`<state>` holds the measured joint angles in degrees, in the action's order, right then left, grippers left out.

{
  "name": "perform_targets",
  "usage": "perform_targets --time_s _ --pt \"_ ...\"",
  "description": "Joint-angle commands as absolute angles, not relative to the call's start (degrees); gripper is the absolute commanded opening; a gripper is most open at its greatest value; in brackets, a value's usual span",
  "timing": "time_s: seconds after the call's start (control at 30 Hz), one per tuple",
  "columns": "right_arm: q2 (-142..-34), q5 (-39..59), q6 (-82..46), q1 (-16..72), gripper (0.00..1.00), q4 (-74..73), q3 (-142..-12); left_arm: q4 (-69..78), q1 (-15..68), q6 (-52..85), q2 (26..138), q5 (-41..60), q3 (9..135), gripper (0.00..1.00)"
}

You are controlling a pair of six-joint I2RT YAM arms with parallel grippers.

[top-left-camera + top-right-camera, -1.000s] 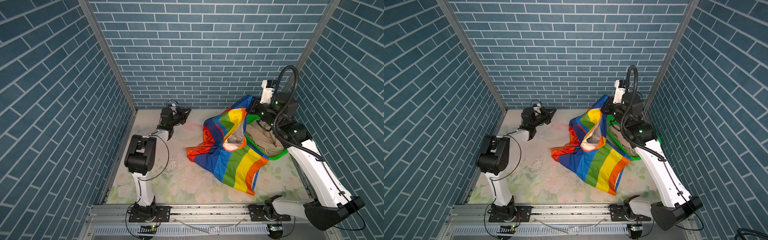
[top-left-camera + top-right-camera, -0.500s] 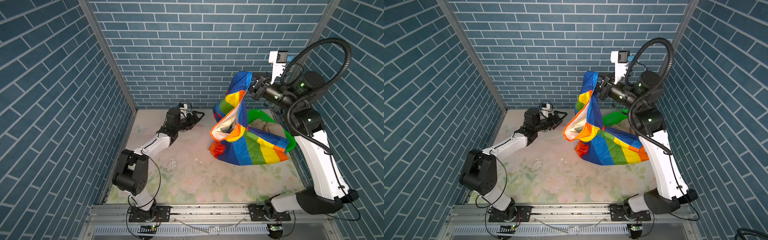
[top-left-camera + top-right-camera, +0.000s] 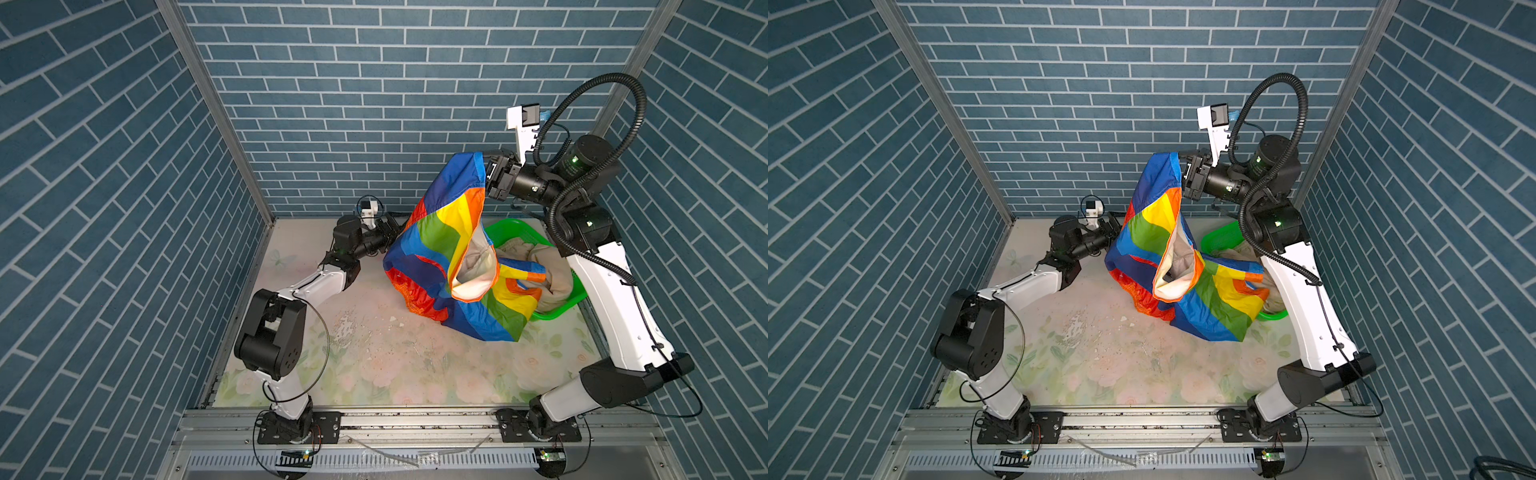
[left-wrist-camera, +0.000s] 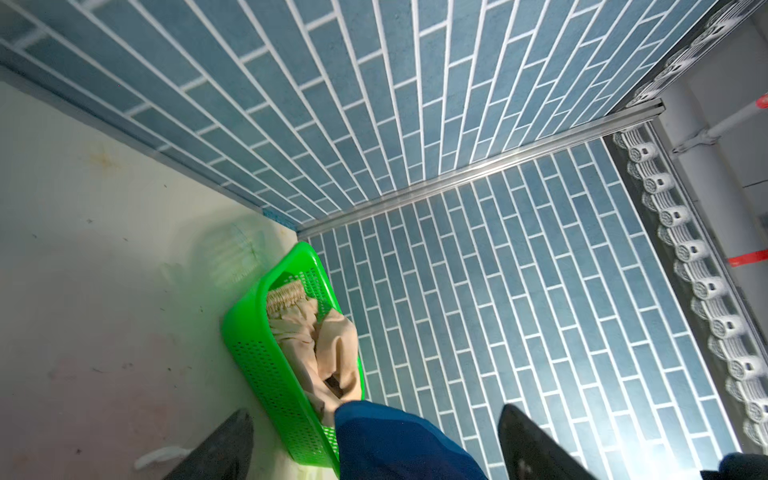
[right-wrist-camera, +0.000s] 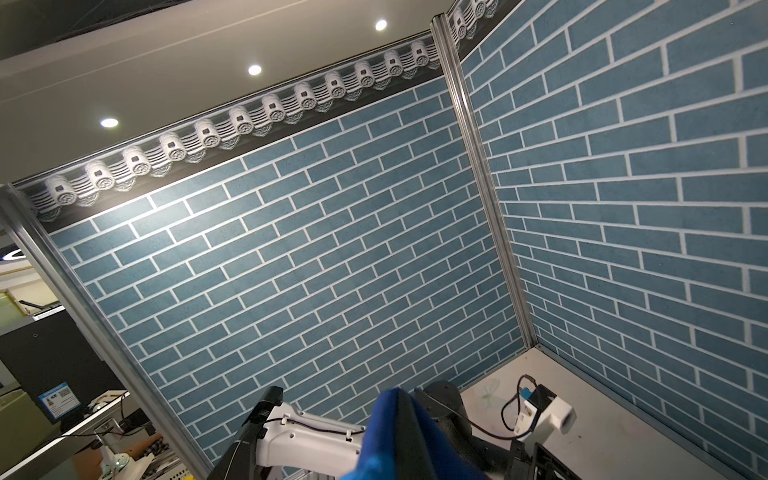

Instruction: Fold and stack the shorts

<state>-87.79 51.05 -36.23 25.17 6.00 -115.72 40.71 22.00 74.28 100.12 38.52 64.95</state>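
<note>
- Rainbow shorts [image 3: 440,257] hang from their blue top corner. The lower end is bunched on the table [image 3: 374,365] and trails over the green basket [image 3: 511,226]; a second ago they lay low, draped across it.
- Beige shorts [image 3: 548,266] lie crumpled in the basket, partly covered.
- Right claw [image 3: 489,174] pinches that blue corner tight.
- Left claw [image 3: 394,232], half hidden behind the cloth, gapes wide, with blue fabric between its fingers [image 4: 232,444]; it has moved in.

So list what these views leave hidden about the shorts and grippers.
- Left gripper, both top views: tips behind the rainbow shorts; contact unclear.
- Beige shorts, top views: mostly under rainbow fabric and right arm.
- Right gripper, right wrist view: tips buried in blue fabric.
</note>
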Motion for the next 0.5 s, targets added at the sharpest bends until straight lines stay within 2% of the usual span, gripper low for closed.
perform_targets --time_s 0.0,0.13,0.3,0.47 --pt "-87.49 52.34 -37.76 25.15 0.0 2.53 -115.48 49.42 23.55 80.4 99.33 41.14 58.77 0.9" --pt "-88.07 52.31 -37.45 25.14 0.0 2.69 -114.87 44.26 22.19 75.59 92.51 40.39 52.28 0.9" --pt "-88.84 52.87 -37.78 25.14 0.0 2.64 -115.08 19.73 21.7 54.04 77.31 35.39 51.77 0.93" --pt "-88.99 53.26 -37.88 25.13 0.0 2.64 -115.12 10.19 21.55 42.11 65.98 31.6 48.88 1.0"
